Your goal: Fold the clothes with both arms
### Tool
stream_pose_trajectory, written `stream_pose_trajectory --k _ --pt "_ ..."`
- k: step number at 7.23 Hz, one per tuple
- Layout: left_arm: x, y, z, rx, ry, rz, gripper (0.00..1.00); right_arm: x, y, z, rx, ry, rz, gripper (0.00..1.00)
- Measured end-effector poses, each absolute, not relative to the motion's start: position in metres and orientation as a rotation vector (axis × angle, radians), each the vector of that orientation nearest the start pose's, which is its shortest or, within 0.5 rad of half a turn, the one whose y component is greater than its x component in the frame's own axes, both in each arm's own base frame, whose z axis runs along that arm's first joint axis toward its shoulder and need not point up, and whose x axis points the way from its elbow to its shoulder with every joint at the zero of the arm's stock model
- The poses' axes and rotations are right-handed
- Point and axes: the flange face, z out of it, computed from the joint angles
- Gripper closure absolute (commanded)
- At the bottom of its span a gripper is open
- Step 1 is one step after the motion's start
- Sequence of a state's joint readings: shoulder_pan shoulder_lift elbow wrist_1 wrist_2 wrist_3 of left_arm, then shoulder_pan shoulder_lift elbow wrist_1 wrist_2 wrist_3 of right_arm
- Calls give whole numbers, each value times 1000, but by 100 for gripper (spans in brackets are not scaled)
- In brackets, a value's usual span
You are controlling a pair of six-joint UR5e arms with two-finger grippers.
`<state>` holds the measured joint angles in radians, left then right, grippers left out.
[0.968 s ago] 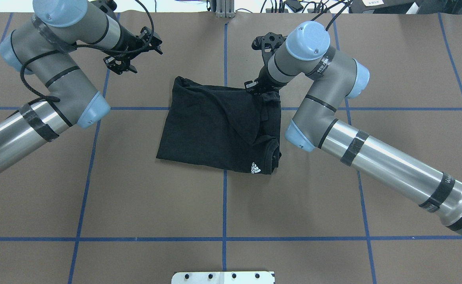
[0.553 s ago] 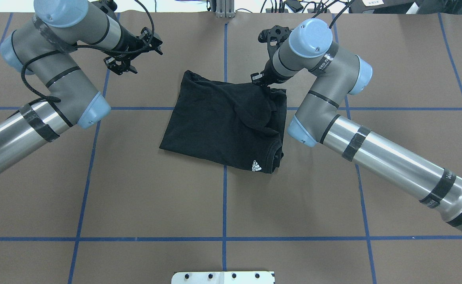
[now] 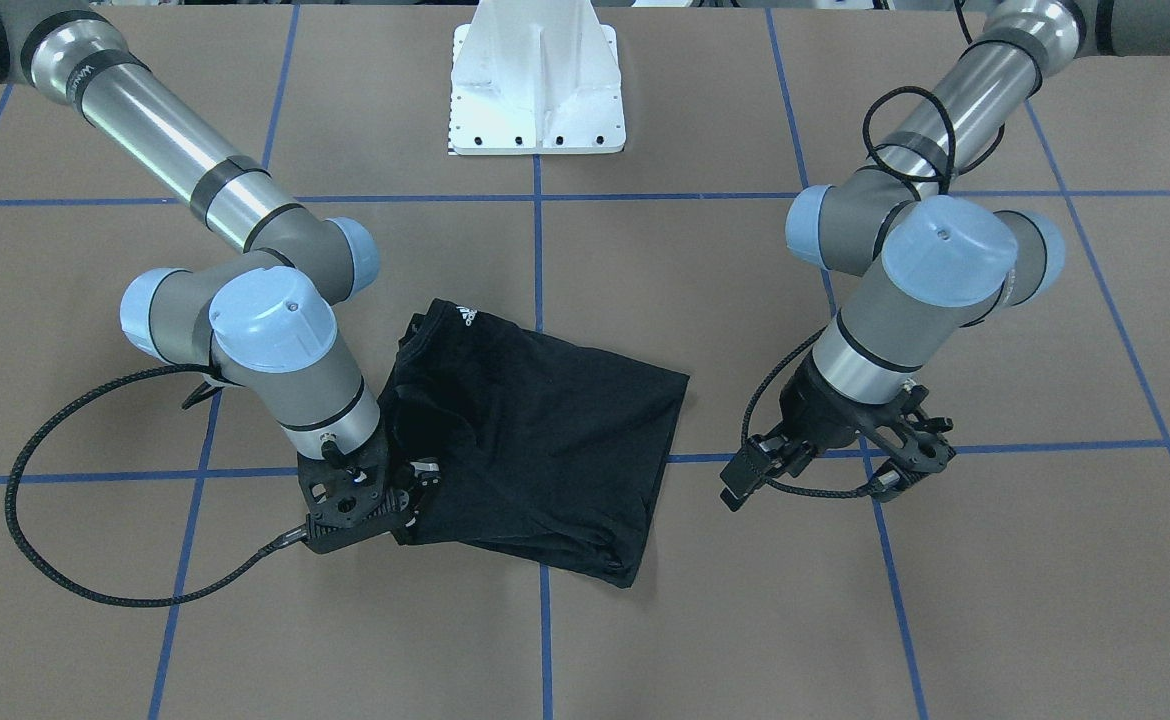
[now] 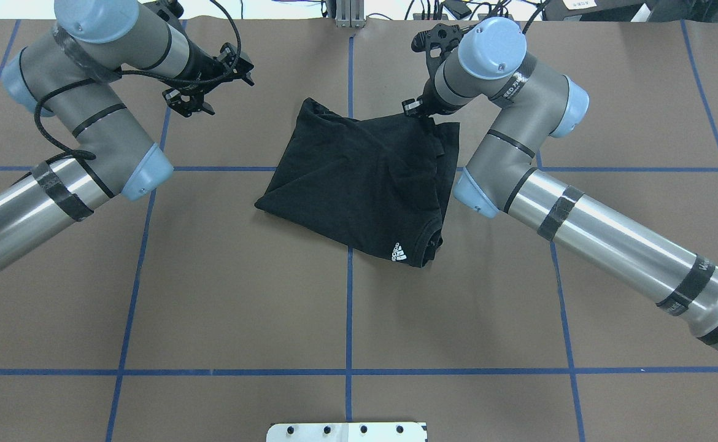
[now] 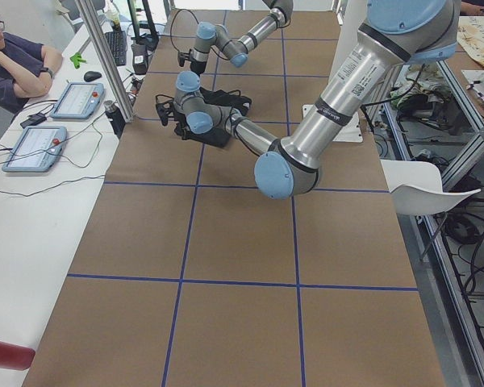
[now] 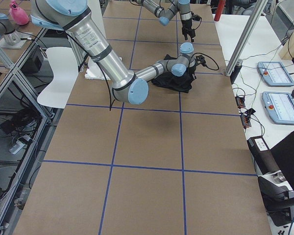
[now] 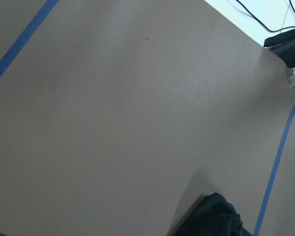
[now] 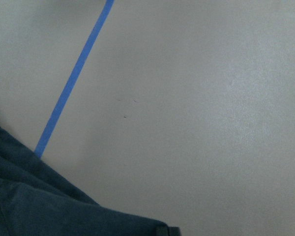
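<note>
T-shirt [image 4: 359, 178], black and folded into a rough square, lies on the brown surface [image 4: 212, 294] across the centre blue tape line [image 4: 348, 319]. Its white collar logo [image 4: 399, 252] sits at the corner nearest the robot. Right tool [image 4: 419, 112] is clamped on the shirt's far corner, on the robot's right side. Left tool [image 3: 831, 472] hangs with fingers apart over bare surface, well apart from the cloth.

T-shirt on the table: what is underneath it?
The T-shirt lies on the brown table cover; blue tape lines run in under its edges. Their crossing is hidden beneath the cloth, as is anything else under the folds.
</note>
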<state>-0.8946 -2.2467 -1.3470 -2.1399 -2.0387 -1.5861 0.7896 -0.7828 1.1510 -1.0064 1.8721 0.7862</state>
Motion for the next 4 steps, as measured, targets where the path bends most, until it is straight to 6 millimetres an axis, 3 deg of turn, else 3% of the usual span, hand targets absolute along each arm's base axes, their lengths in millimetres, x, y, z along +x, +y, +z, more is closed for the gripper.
stream_pose_trajectory --k 1,4 --pt "398 -638 284 41 1103 -579 0 -490 -645 299 462 -845 -140 1" --pt "397 -638 285 42 1102 -580 0 -483 -651 299 460 -848 -134 0"
